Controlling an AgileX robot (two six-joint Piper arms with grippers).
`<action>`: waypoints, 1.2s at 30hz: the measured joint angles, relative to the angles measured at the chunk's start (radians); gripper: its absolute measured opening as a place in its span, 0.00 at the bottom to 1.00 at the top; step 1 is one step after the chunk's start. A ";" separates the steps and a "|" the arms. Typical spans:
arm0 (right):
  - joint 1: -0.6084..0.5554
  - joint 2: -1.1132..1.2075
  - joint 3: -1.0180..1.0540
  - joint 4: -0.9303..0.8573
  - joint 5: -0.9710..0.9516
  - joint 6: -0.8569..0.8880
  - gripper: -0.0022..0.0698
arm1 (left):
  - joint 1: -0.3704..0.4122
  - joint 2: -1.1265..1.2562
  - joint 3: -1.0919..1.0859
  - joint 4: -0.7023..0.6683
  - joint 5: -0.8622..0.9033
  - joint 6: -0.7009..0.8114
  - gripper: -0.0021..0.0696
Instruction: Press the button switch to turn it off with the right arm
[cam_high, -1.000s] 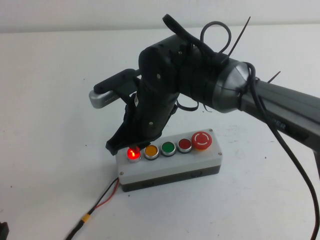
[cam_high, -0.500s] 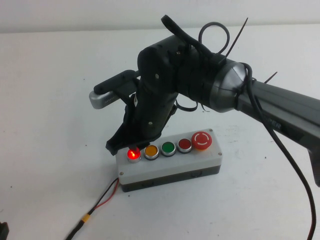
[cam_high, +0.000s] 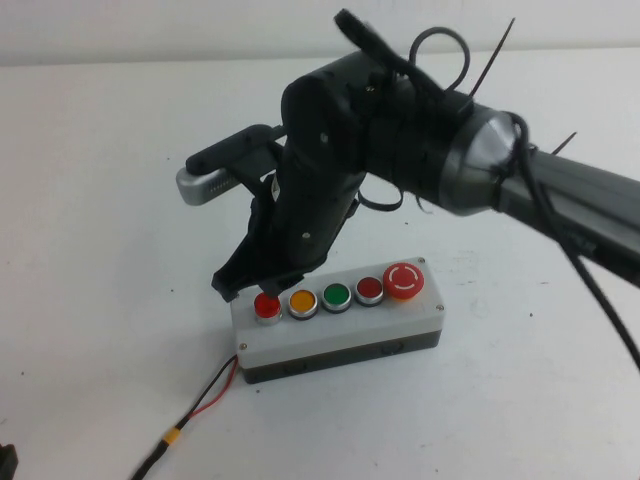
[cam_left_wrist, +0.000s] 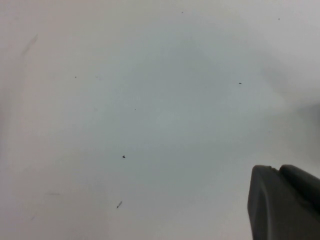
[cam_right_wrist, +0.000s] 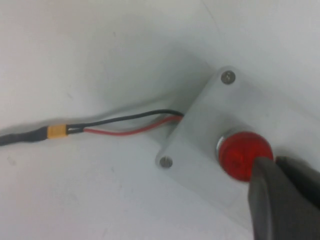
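Right gripper tip sits at the far edge of the unlit red button.

Your small round bright-red button switch (cam_high: 267, 306) with its silver rim ends the row on the grey plastic control box (cam_high: 340, 335), at the box's left end. The black right gripper (cam_high: 232, 283) hangs just above and behind it, tip touching or nearly touching its edge; I cannot tell its opening. Only a dark corner of the left gripper (cam_left_wrist: 285, 202) shows over bare white table (cam_left_wrist: 125, 100).

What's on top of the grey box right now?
The grey box carries five buttons in a row: the button switch unlit, then orange, green, dark red, mushroom. The right tool tip overlaps the switch's rear edge; contact is hidden.
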 joint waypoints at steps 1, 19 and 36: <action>0.000 -0.019 0.002 0.000 0.015 -0.004 0.01 | 0.000 0.000 0.000 0.000 0.000 0.000 0.03; 0.000 -0.728 0.461 -0.040 0.085 -0.031 0.01 | 0.000 0.000 0.000 0.000 0.000 0.000 0.03; -0.006 -1.170 0.921 -0.207 -0.030 -0.018 0.01 | 0.000 0.000 0.000 0.000 0.000 0.000 0.03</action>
